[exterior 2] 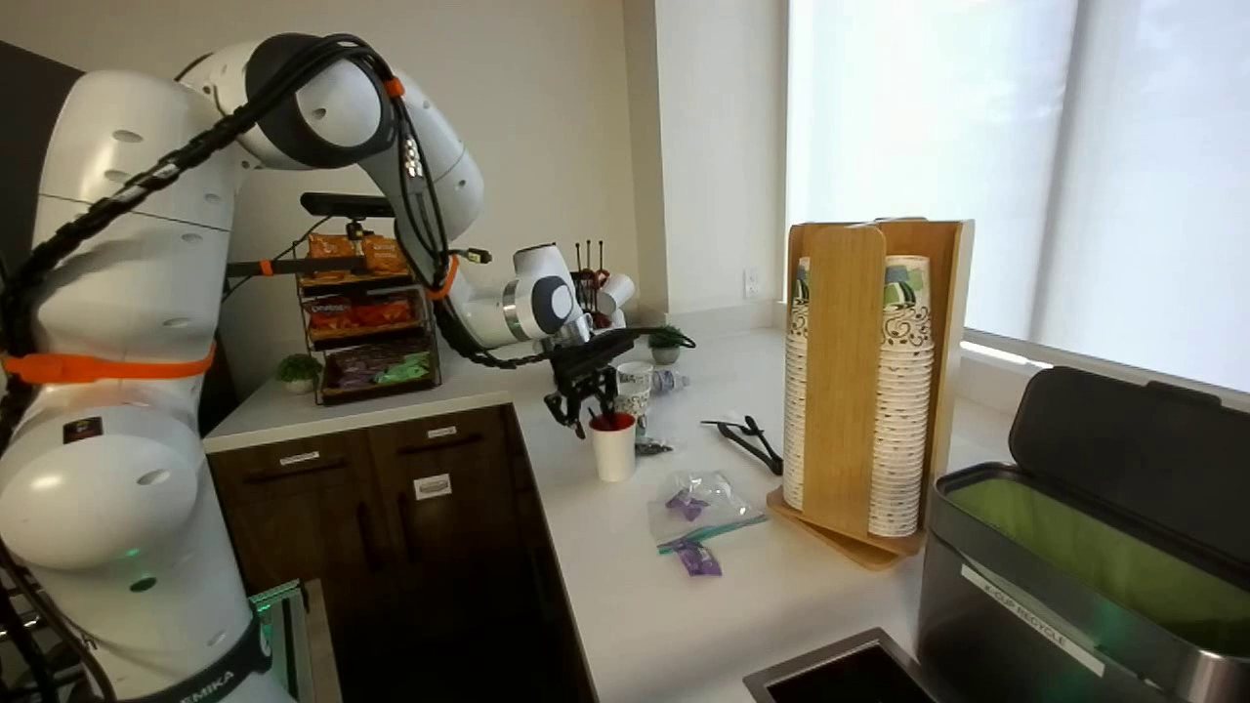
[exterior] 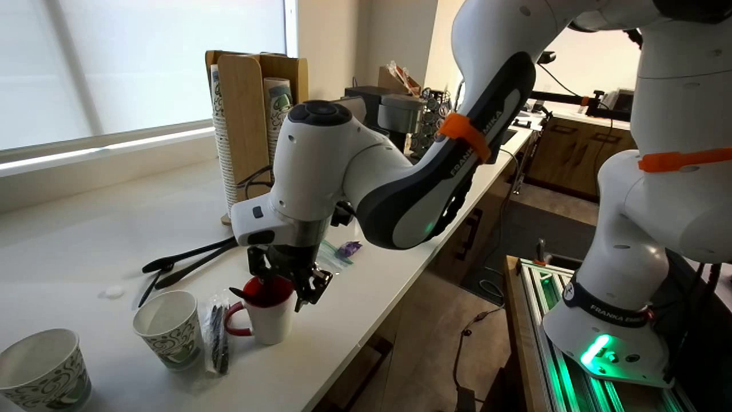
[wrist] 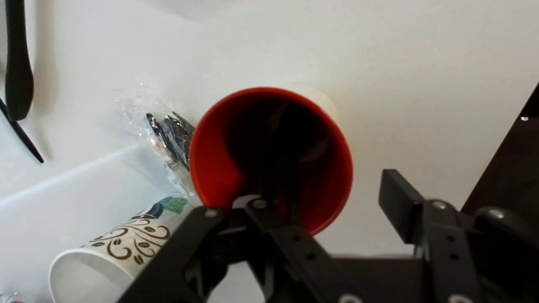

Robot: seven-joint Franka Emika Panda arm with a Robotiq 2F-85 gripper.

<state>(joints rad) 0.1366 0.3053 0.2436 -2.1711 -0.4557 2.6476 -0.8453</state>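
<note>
A white mug with a red inside and red handle (exterior: 273, 323) stands upright on the white counter; it also shows in an exterior view (exterior 2: 614, 457) and in the wrist view (wrist: 212, 168). My gripper (wrist: 332, 202) points down at the mug with its fingers wide apart. One finger reaches over or into the mug's mouth, and the other is outside the rim, apart from the wall. The gripper shows at the mug in both exterior views (exterior: 287, 290) (exterior 2: 593, 418). A dark handle-like piece (exterior: 241, 294) sticks out over the rim. The mug's inside is too dark to make out.
Patterned paper cups (exterior: 171, 329) (exterior: 46, 372) and a clear bag of black utensils (exterior: 217, 337) stand beside the mug. Black tongs (exterior: 189, 260), a zip bag (exterior 2: 705, 503), a wooden cup holder (exterior 2: 845, 381) and a grey bin (exterior 2: 1055, 605) are farther along. The counter edge is near.
</note>
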